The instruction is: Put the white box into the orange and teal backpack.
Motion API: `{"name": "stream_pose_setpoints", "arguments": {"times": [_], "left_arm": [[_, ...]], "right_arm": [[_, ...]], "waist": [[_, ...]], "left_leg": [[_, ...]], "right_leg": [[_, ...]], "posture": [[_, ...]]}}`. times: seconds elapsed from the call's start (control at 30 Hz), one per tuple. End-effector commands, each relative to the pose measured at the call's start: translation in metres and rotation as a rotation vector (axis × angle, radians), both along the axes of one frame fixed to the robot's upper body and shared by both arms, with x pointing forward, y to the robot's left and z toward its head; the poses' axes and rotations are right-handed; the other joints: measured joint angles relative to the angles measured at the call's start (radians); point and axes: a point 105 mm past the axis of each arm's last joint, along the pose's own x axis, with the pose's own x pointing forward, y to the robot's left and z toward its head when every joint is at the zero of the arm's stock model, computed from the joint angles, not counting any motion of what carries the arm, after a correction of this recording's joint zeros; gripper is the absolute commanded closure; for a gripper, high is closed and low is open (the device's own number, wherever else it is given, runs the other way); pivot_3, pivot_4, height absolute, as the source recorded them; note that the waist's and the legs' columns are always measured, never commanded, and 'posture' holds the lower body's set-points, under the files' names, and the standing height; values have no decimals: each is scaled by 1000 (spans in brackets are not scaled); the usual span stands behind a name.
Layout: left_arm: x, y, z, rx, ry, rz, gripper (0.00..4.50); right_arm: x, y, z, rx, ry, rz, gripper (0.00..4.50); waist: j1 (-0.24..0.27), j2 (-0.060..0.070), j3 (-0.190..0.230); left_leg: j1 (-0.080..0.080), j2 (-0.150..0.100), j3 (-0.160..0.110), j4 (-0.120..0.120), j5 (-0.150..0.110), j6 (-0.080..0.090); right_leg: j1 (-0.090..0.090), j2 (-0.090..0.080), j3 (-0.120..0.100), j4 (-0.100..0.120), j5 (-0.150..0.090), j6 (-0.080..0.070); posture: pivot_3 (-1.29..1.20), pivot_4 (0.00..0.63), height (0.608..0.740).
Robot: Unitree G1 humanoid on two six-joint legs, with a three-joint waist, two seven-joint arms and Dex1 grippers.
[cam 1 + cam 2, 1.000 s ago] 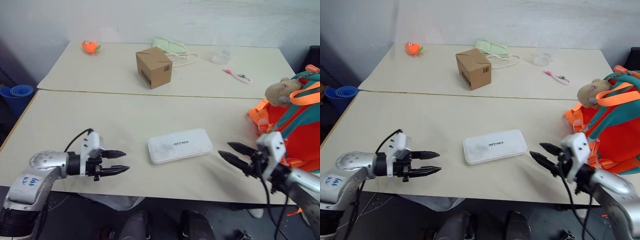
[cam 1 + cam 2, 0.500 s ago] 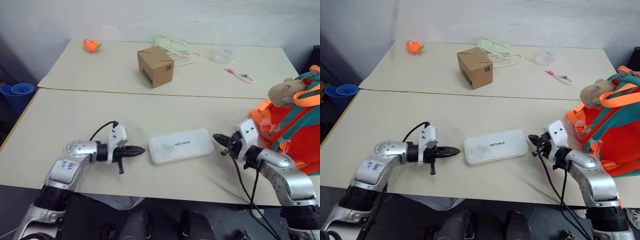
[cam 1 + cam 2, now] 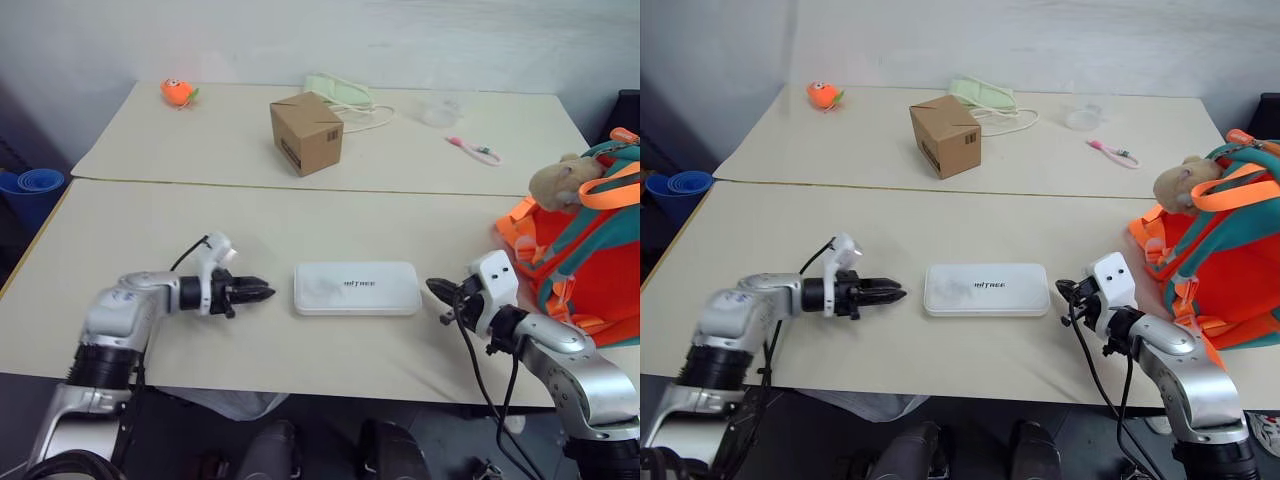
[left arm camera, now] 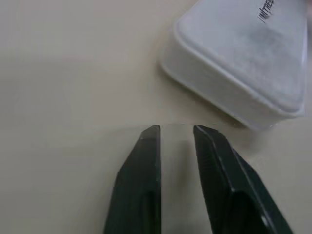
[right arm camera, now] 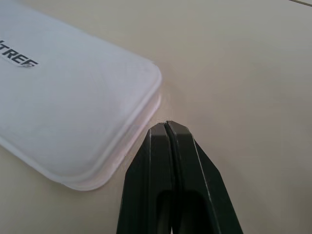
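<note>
Both hands near white box (image 3: pixel 357 289).

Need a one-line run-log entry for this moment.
white box: flat on table, unheld | left gripper: slightly open, short of box | right gripper: shut, at box edge | backpack: right, box not inside

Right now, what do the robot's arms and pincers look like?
Both arms are silvery metal tubes with black joints. Each ends in a white block carrying two pointed black fingers: the left gripper and the right gripper. Thin black cables loop along the wrists, and blue handwriting marks the left arm.
</note>
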Motion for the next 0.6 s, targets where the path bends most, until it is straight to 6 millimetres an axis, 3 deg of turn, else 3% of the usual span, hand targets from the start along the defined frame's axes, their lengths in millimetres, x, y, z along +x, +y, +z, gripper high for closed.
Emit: {"name": "stream_pose_setpoints", "arguments": {"times": [0.03,0.23,0.37,0.43,0.5,0.6], "left_arm": [[-14,-6,11,-97,131,-65,1910],[-7,-25,-9,-56,280,-39,114],[10,-78,-26,-79,293,-77,114],[8,-100,-26,-119,334,-125,114],[4,-108,-21,-152,352,-164,114],[4,-109,-7,-209,347,-179,688]], "right_arm": [[2,-1,9,-6,-49,-2,4500],[3,5,3,-3,-41,37,4500],[5,14,-2,7,-39,53,4500],[5,14,-3,3,-39,51,4500],[5,12,-4,5,-41,42,4500],[2,-2,-5,-3,-51,-16,4500]], "waist": [[2,0,0],[6,0,0],[17,1,-1],[31,1,-1],[30,1,-1],[26,1,-1]], "left_leg": [[0,0,0,0,0,0],[1,-1,-1,0,0,0],[4,-2,-2,1,0,0],[4,-4,-3,3,0,1],[4,-4,-3,3,0,1],[3,-4,-2,2,0,1]], "right_leg": [[0,0,0,0,0,0],[2,-1,0,-1,0,0],[6,-2,-1,0,0,0],[7,-3,0,-1,1,1],[6,-4,0,-2,1,1],[6,-3,0,0,1,1]], "posture": [[0,150,740],[0,150,740],[0,150,740],[0,150,740],[0,150,740],[0,150,740]]}}
